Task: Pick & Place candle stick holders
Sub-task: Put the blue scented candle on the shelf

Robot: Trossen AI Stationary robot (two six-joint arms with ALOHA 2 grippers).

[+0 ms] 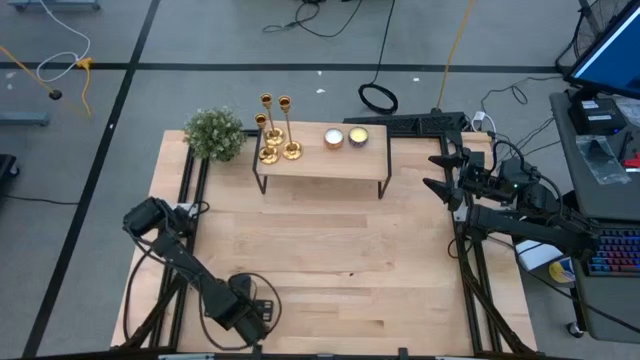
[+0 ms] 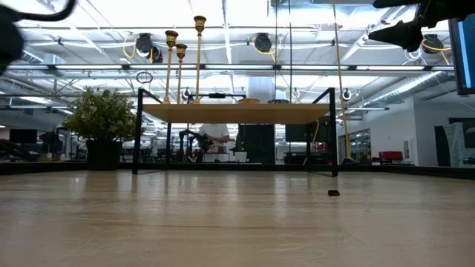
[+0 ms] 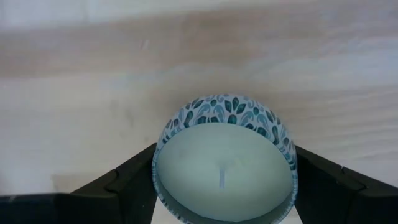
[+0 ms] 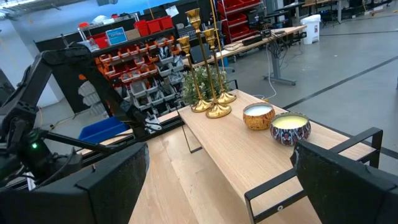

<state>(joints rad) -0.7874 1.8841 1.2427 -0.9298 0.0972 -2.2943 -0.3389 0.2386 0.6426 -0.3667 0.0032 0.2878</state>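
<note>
Three gold candle stick holders [image 1: 275, 135] stand on their round bases at the left end of a small raised shelf [image 1: 320, 168] at the table's far middle. They also show in the low view [image 2: 182, 67] and the right wrist view [image 4: 210, 93]. My left gripper [image 3: 227, 186], at the near left of the table [image 1: 248, 312], is shut on a round candle tin [image 3: 225, 168] with a blue leaf pattern. My right gripper [image 1: 433, 172] is open and empty, right of the shelf and above the table, and shows in the right wrist view [image 4: 217, 186]. My left gripper pinches the candle tin between its two fingers [image 3: 134, 177], one on each side of the round wall [image 3: 163, 143]. The tin's open top with pale wax and wick faces the wrist camera. Whether the tin rests on the table, I cannot tell.
Two short candles [image 1: 345, 138] sit on the shelf's right half [image 4: 273, 122]. A small green bushy plant [image 1: 214, 133] stands left of the shelf. A small dark bit [image 2: 333, 193] lies on the table. Bare wood lies between the shelf and the near edge.
</note>
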